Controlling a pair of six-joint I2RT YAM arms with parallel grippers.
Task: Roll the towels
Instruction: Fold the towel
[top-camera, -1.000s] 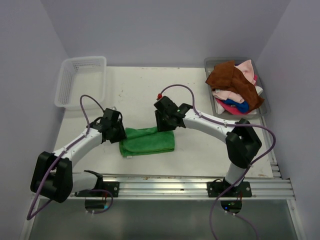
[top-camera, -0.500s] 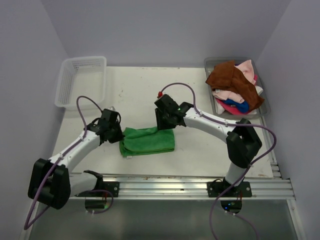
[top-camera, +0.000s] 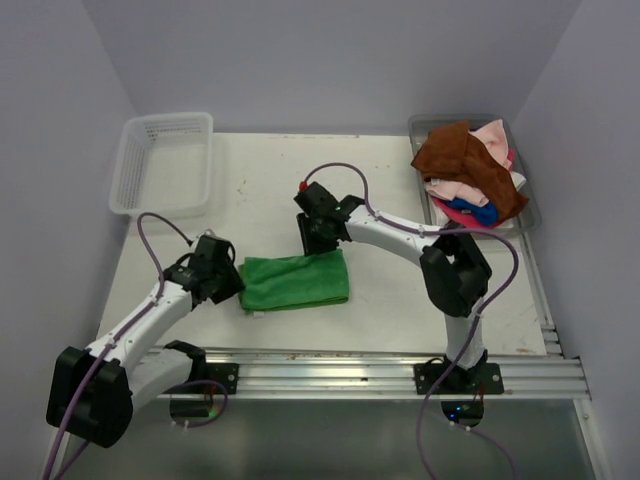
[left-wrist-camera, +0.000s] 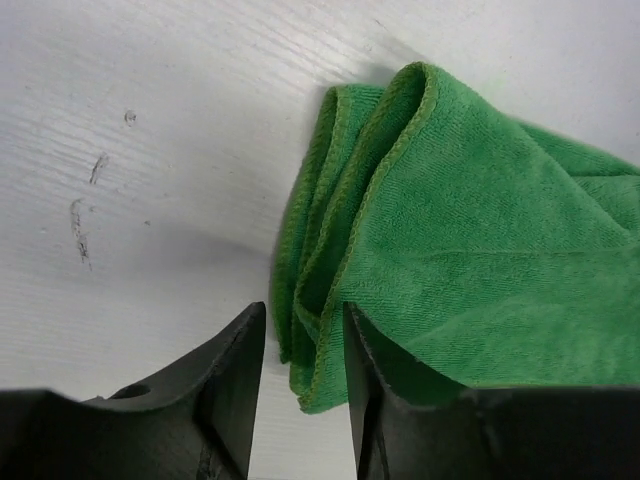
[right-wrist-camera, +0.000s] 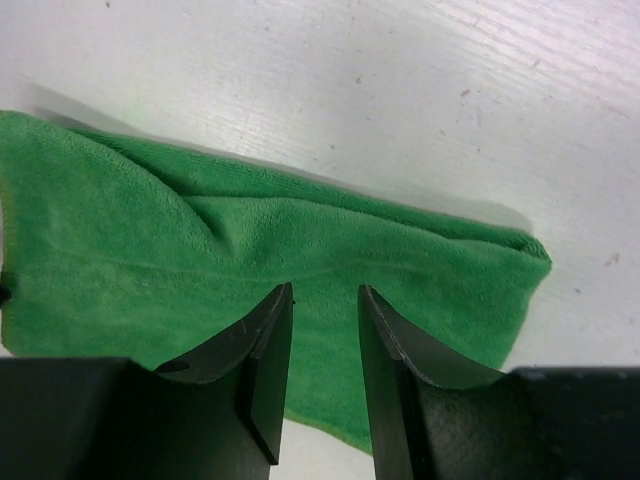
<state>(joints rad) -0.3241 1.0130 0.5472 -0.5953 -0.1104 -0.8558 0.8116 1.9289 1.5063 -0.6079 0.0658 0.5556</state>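
A bright green towel (top-camera: 295, 281) lies folded flat on the white table. My left gripper (top-camera: 234, 279) is at its left end, low over the table. In the left wrist view the towel (left-wrist-camera: 480, 260) shows layered hems, and its corner lies between the fingers of the left gripper (left-wrist-camera: 302, 320), which stand narrowly apart. My right gripper (top-camera: 322, 244) is over the towel's far edge. In the right wrist view the right gripper (right-wrist-camera: 325, 295) is narrowly open above the towel (right-wrist-camera: 150, 240), gripping nothing.
A grey tray (top-camera: 423, 126) at the back right holds a pile of towels: rust brown (top-camera: 465, 160) on top, pale pink (top-camera: 492, 135), blue (top-camera: 470, 212). A white mesh basket (top-camera: 165, 118) stands at the back left. A metal rail runs along the near edge.
My left gripper drew back toward the near left, to the towel's left end. My right gripper slid left along the towel's far edge. The towel lies slightly flatter.
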